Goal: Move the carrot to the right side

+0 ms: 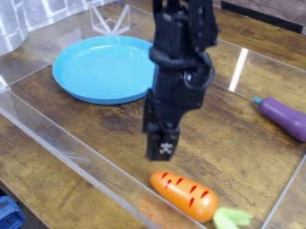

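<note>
The orange carrot (184, 195) with darker stripes lies on its side on the wooden table near the front edge, its light green leafy top (232, 217) pointing to the lower right. My gripper (162, 150) hangs from the black arm just above and left of the carrot. It is clear of the carrot and holds nothing. Its dark fingers point down and look slightly parted.
A blue plate (107, 68) sits at the back left. A purple eggplant (284, 115) lies at the right edge. A clear acrylic wall (72, 148) runs along the front left of the wooden table, and another stands at the back.
</note>
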